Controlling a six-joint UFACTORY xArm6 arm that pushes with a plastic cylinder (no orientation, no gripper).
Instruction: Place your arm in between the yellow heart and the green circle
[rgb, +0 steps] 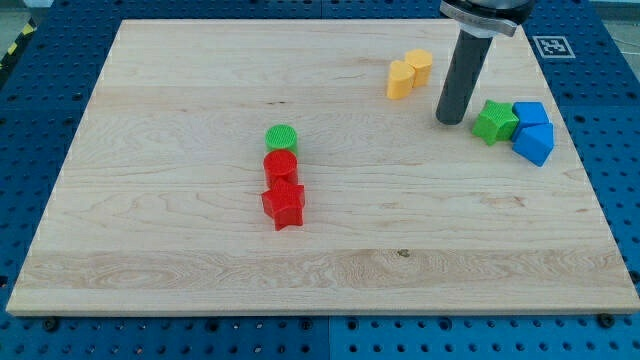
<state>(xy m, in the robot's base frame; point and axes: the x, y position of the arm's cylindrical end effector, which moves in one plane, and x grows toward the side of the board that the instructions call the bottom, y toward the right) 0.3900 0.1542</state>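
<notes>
Clawless rig today: only a straight dark rod, so nothing to spread or clamp, and my tip (450, 120) sits on the pale wooden bench (180, 90) just to the view's right of the yellow heart-shaped block (401, 82), slightly below it. Touching no block, by the look of it. That heart leans against a second yellow block (419, 65), shape hard to call, up near the bench's top edge. The round green circle block (282, 137) lies well apart from the heart, down and to the view's left, capping a short column with a red rounded block (280, 163) and a red star block (284, 205) below it. So the target gap runs on a diagonal from heart to circle, and my tip is on the wrong side of the heart. Judging it: swing under the heart toward the view's left; bare wood all the way. A green star-shaped block (495, 121) and two blue blocks (532, 130) crowd the tip's right side.
</notes>
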